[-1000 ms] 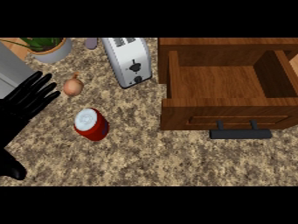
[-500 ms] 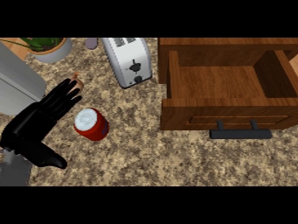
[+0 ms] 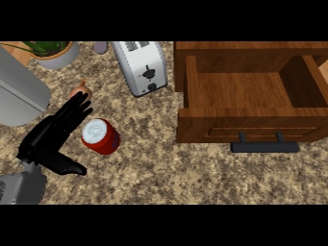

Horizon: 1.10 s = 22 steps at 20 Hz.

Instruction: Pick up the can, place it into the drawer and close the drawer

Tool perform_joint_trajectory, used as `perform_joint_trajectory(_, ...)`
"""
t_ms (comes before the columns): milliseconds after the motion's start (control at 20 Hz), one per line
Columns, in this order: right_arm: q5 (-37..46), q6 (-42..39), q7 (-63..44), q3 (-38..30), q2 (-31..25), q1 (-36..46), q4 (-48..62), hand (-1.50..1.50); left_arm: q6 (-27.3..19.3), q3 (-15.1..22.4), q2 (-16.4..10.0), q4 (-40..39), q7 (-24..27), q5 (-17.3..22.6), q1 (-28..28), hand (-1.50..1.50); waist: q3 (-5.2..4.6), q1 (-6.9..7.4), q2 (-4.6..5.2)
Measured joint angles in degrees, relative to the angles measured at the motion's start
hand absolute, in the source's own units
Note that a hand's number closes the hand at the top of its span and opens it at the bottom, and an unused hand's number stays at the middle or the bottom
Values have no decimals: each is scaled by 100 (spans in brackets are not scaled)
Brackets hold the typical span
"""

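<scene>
Head view: left hand point(image 3: 47, 138) open, fingers straight, thumb splayed; can point(image 3: 100, 137) just right of the fingers, not yet grasped. Risk of knocking the can over or away if closing off-centre. Open drawer point(image 3: 251, 126) well off to the hand's right.

- The onion point(image 3: 81, 89) shows only in part, behind the fingertips point(image 3: 80, 100) of the left hand point(image 3: 53, 134).
- Whether that hand touches the can point(image 3: 100, 136) just beside it cannot be told.
- The left forearm point(image 3: 17, 188) is cut off at the lower edge.
- The potted plant point(image 3: 53, 53), the toaster point(image 3: 144, 67) and a small purplish thing point(image 3: 100, 46) between them are cut off at the top; what the last is cannot be told.
- A big grey shape point(image 3: 10, 86) runs off the left edge.
- The drawer point(image 3: 251, 120) runs off the right edge.
</scene>
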<state>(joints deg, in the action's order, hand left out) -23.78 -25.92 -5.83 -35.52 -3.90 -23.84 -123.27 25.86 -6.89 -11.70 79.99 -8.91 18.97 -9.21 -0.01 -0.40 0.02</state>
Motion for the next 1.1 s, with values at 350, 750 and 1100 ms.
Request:
perform_joint_trajectory(350,-5,-140,-63,-124,132,33,-43,-150,100,-190,-80,-1154,1034,-531,-208,-150,0,-7,2)
perform_joint_trajectory(750,-297,-251,-322,-370,44,100,-107,-150,208,-299,-242,-2941,2237,-1131,-738,-150,-4,-28,7)
perform_joint_trajectory(1100,-591,-491,-437,-680,-3,0,-155,-150,302,-338,-281,-4200,2966,-1428,-1119,-150,-4,-46,10)
